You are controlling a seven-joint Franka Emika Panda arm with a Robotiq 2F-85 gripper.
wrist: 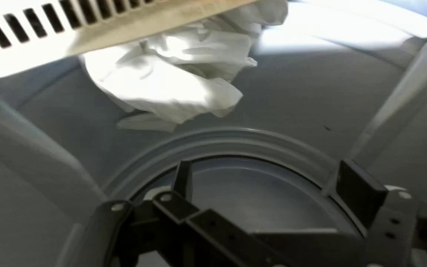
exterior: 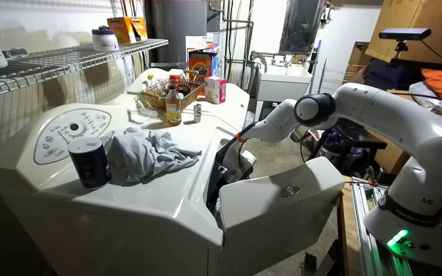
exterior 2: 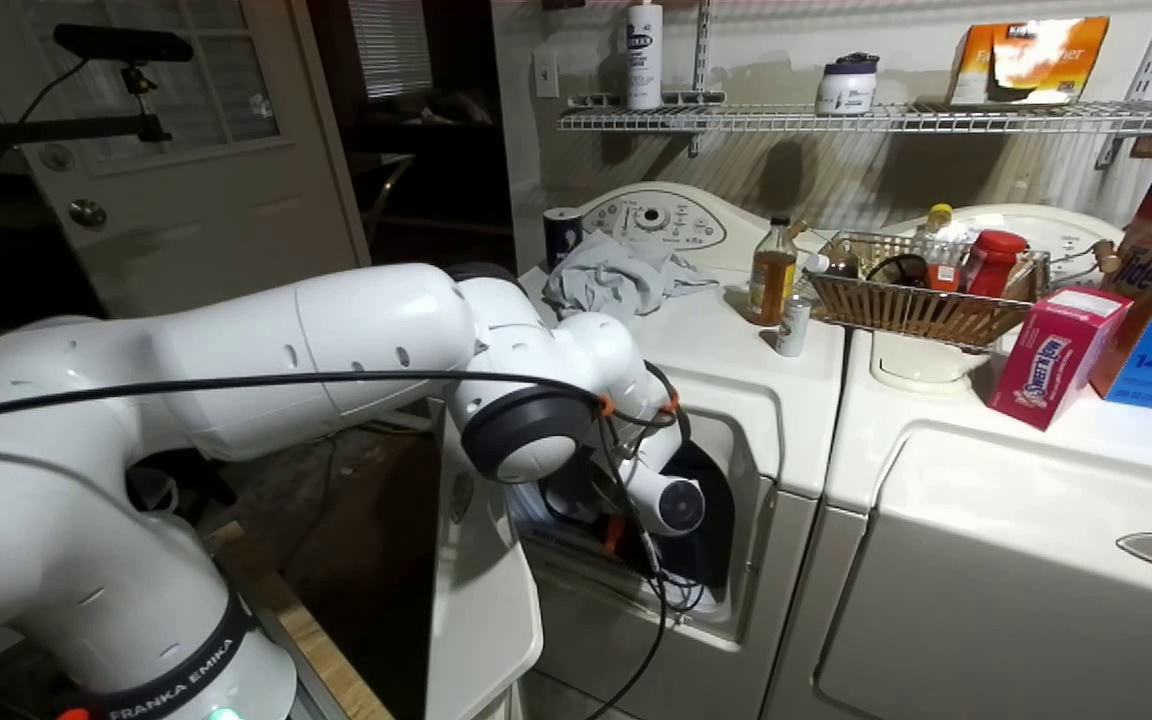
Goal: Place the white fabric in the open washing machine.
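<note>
The washing machine [exterior: 136,222] stands with its front door [exterior: 278,199] swung open, in both exterior views. The arm reaches through the opening, so my gripper is hidden there. In the wrist view the white fabric [wrist: 176,81] lies crumpled against the grey drum wall, partly covered by a pale slatted edge at upper left. My gripper [wrist: 271,181] is inside the drum with its jaws wide apart. Bare drum shows between the two pads [wrist: 360,193]. The fabric sits clear of both fingers, farther up in that view.
On the machine's top are a grey-blue cloth [exterior: 144,155], a dark cup [exterior: 90,163], a bottle [exterior: 173,111] and a small can [exterior 2: 792,325]. A basket [exterior 2: 916,300] and boxes stand on the neighbouring machine. Drum ribs [wrist: 395,100] and the slatted edge [wrist: 43,40] surround my gripper.
</note>
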